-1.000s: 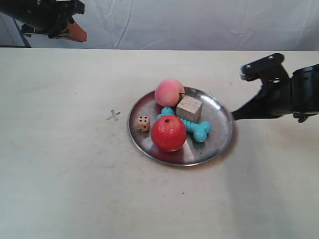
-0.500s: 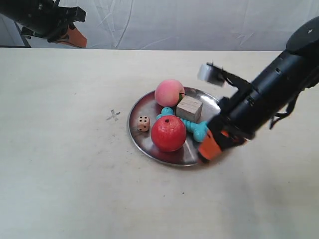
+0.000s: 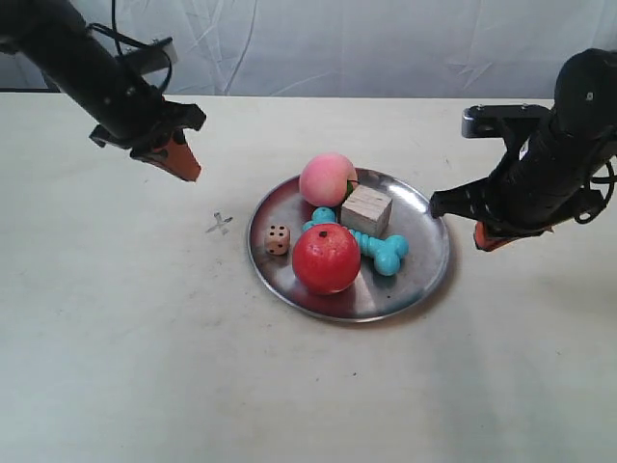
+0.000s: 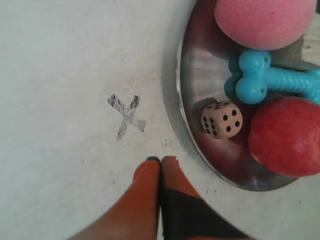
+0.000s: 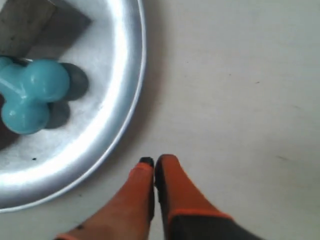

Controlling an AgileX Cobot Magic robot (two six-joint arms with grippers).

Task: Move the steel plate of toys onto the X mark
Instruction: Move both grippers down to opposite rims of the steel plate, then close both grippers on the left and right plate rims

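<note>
While the left gripper [image 3: 183,166] is hanging toward the counter's far left corner, we are finding its fingers [image 4: 145,190] pressed together, holding nothing. Right of it, the X mark [image 3: 220,224] is lying uncovered, near but apart from the steel plate [image 3: 424,265], which is sitting about the counter's middle. We are noting on it the die [image 3: 278,239], red apple [image 3: 326,258], pink peach [image 3: 328,178], wooden cube [image 3: 366,209] and turquoise dog-bone [image 3: 384,253]. Toward the right edge, the right gripper [image 3: 487,237] is hanging just outside the plate's rim, its fingers [image 5: 175,187] closed and empty.
</note>
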